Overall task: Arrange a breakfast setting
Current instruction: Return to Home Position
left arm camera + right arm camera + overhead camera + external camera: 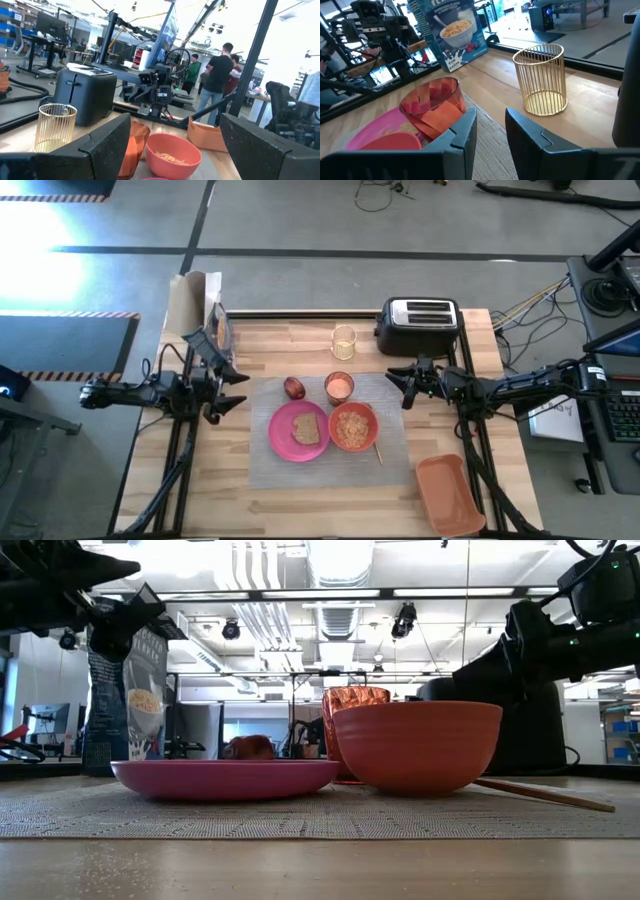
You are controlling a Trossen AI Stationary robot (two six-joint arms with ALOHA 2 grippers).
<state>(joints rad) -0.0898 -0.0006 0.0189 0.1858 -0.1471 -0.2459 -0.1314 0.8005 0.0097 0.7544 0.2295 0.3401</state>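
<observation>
We record the left gripper (232, 390), fingers spread, just left of the grey placemat (260, 475); the right gripper (398, 387), fingers parted, just right of it. On the placemat stand: pink plate (282, 432) bearing toast (306, 429), orange bowl (353, 426), cup (339, 387), apple (294, 387), wooden utensil (378, 452).

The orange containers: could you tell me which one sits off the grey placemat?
The rectangular orange tray, on the bare wooden table; the round orange bowl and small orange cup stand on the grey placemat.
</observation>
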